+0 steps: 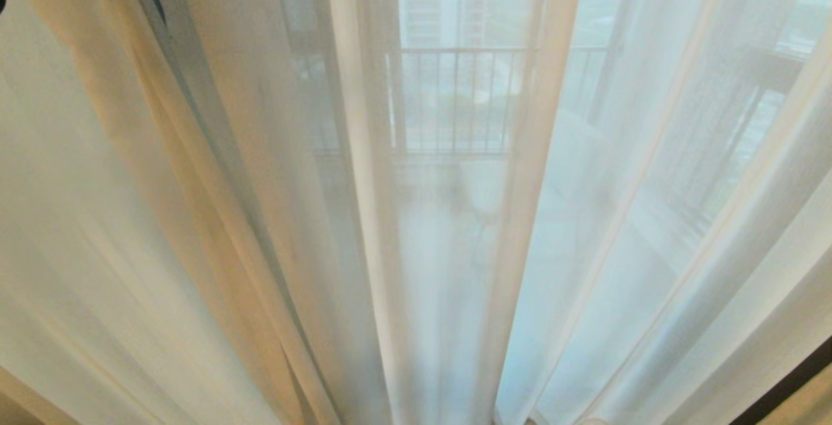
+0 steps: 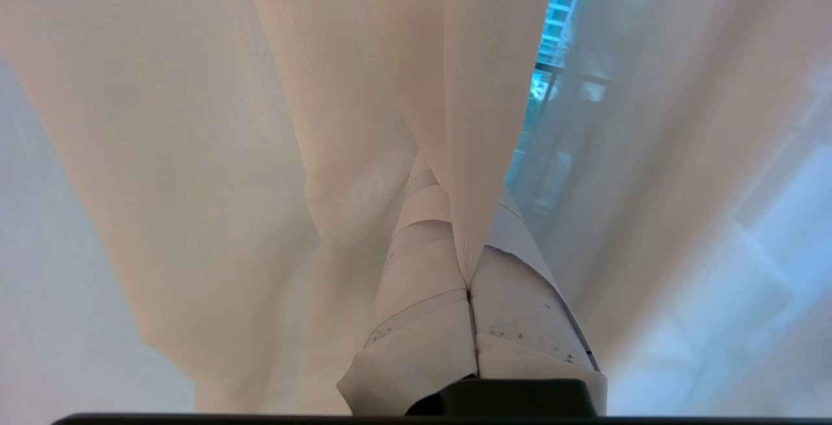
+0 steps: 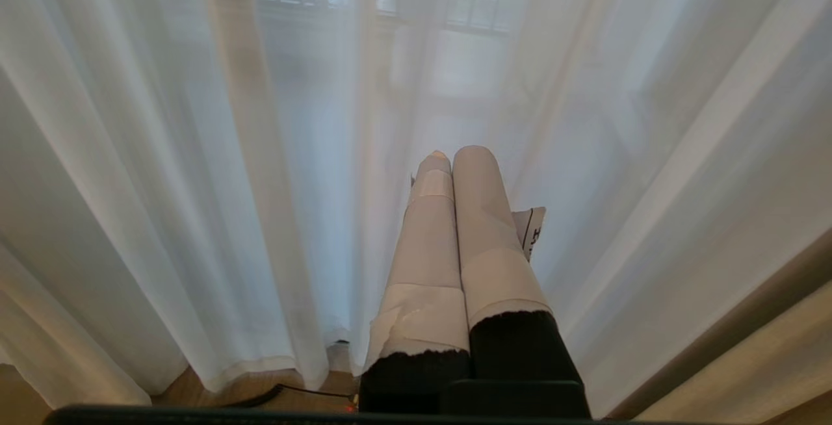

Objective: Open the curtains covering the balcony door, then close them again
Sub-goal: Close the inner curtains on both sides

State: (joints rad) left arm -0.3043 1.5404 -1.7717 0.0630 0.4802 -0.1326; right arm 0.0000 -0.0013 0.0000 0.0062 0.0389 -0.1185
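Daylit balcony glass is glowing behind drawn sheers, filling every view.
Left gripper [image 2: 465, 269] fingers are pinching a vertical fold of the curtains [image 2: 468, 87], which is running straight up away from the fingertips; right gripper [image 3: 452, 158] fingers are pressing together on nothing, just short of the hanging fabric; no containers are showing; left arm is nearer.

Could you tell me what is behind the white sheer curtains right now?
Through the sheer curtains a dark balcony railing and a tall building show. Door frame and balcony floor are veiled but can be made out.
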